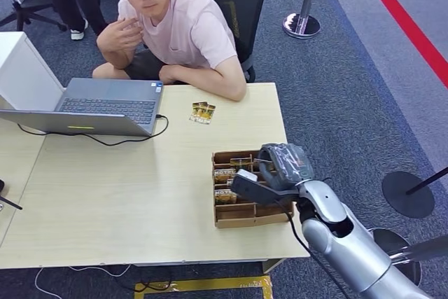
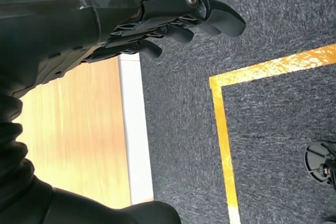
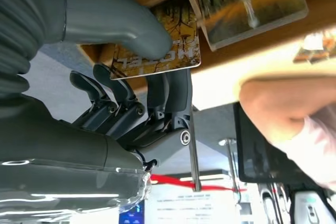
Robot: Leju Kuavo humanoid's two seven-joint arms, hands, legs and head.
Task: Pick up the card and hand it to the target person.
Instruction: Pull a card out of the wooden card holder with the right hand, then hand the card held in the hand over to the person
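Pick-up step in progress: the right robot hand pinches a card between thumb and fingers, just over the cardboard tray on the table. Next: lift clear, then extend toward the seated person. The left robot hand hangs empty, fingers loosely extended.

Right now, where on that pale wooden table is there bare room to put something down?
The widest bare patch of the pale wooden table lies between the open grey laptop and the brown cardboard card box. It is crowded at that box, where the right hand pinches a yellow card.
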